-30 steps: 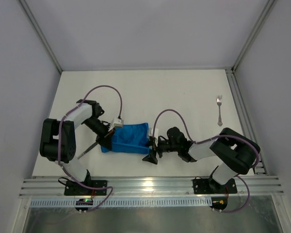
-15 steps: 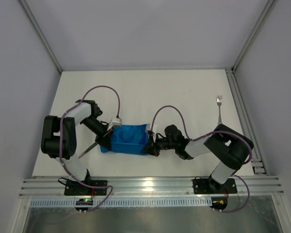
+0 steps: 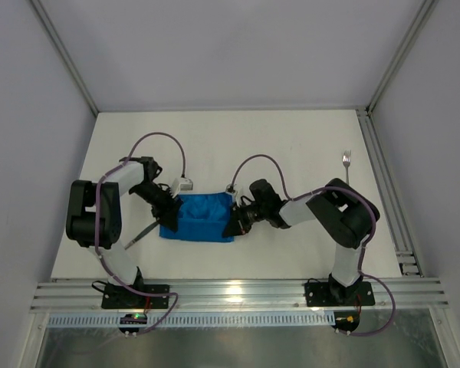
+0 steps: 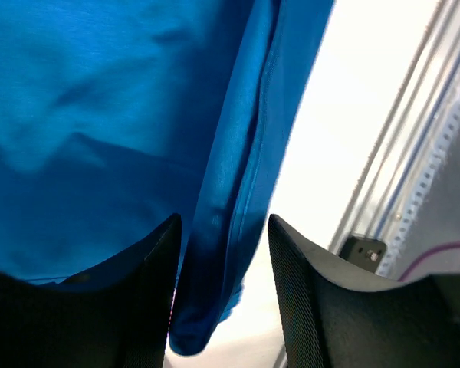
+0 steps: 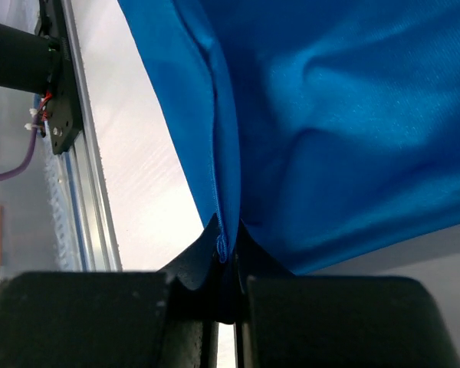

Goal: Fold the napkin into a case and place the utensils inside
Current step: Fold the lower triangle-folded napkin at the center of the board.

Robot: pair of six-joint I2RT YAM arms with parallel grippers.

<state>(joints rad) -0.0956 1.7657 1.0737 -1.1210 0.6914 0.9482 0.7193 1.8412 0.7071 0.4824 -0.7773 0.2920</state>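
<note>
On the white table (image 3: 291,146) the blue napkin (image 3: 199,218) lies folded into a rumpled band near the front middle, between the two arms. The right jaws are closed tight on the hem at its right end, while the left jaws stand apart at its left end with the folded edge running loose between them, gripping nothing. The fork (image 3: 346,170) lies well apart at the table's right side by the rail, and the dark knife (image 3: 140,233) lies just left of the napkin.
</note>
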